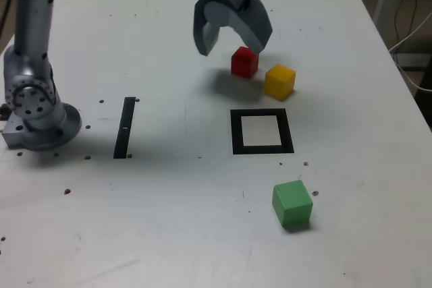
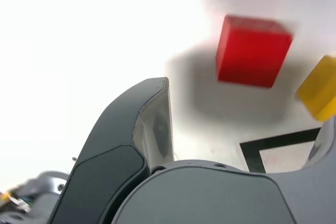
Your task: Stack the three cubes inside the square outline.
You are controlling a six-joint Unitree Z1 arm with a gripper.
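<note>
Green cube (image 1: pixel 292 204) lies nearest the camera in the exterior view, at the near right of the table (image 1: pixel 169 234), alone and untouched.

Left to right in the exterior view: arm base (image 1: pixel 37 109) at the left edge; thin black strip (image 1: pixel 125 127) just right of it; gripper (image 1: pixel 233 44) at far centre, jaws spread wide and holding nothing, hanging above the table just left of the red cube (image 1: pixel 244 62); yellow cube (image 1: pixel 279 81) just right of and slightly nearer than the red one, the two close together but seemingly not touching. Square outline (image 1: pixel 262 131) sits nearer than this pair, between them and the green cube, its white centre bare.

Wrist view: one dark finger (image 2: pixel 136 145) in the foreground, the red cube (image 2: pixel 252 51) ahead of it and off to one side, not yet between the jaws; the yellow cube (image 2: pixel 320 90) and a corner of the outline (image 2: pixel 252 153) also show.

Progress, as judged: none of the three cubes is inside the outline and no stack exists; all three placements remain. The gripper's position suggests an approach to the red cube as the first pick.

Clearance: open table surrounds the outline except at its far edge, where the yellow cube sits close behind. The tight spot is the narrow gap between red and yellow; a wide jaw descending there could nudge the yellow cube. All cubes lie well in from the table edges.
</note>
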